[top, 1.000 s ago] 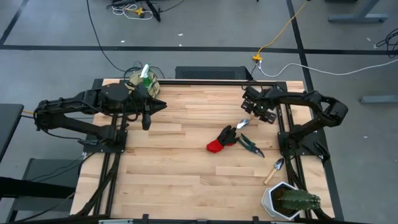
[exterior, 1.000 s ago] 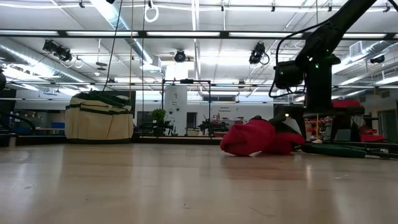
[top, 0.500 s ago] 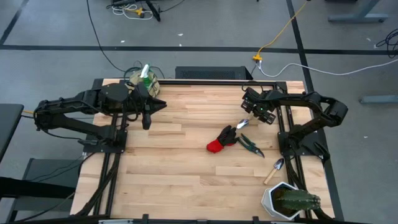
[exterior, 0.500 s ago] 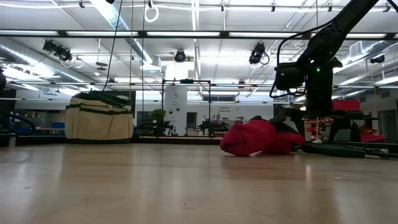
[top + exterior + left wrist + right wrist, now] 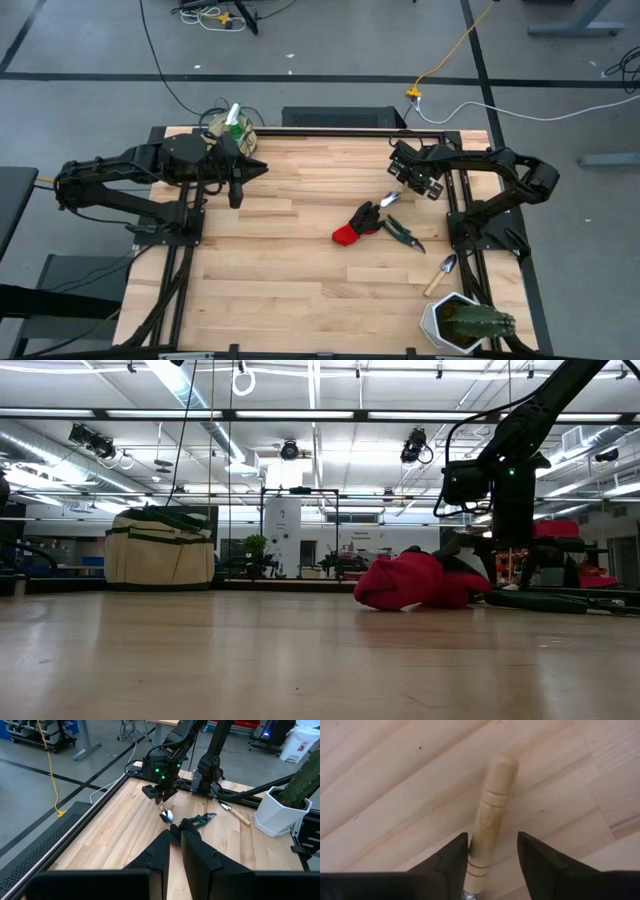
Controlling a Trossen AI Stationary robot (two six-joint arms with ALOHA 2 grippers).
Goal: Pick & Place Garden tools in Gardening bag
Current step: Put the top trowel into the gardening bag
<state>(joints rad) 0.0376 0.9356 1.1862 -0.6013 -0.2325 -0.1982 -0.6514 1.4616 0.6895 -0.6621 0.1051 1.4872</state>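
One item at most is showing as stowed: a green plastic spray bottle (image 5: 233, 117) is standing out of the rounded beige fabric gardening bag with green trim (image 5: 228, 131), which is sitting at the worktop's far left corner. Four tools are lying out on the pale wooden plank worktop (image 5: 290, 270):

- Soft, crumpled red-and-black glove (image 5: 355, 224), lying near the worktop's middle, towards its right edge.
- Dark-handled metal pruning shears (image 5: 402, 232), lying just beside the glove.
- Wooden-handled trowel with a shiny metal blade (image 5: 390, 199): I am straddling its smooth, turned, grooved handle with my right gripper (image 5: 490, 851), fingers standing partly apart either side, not yet clamping it.
- Second wooden-handled metal trowel (image 5: 441, 274), lying near the right edge.

My left gripper (image 5: 175, 840) is hovering beside the bag, fingers nearly together, carrying nothing.
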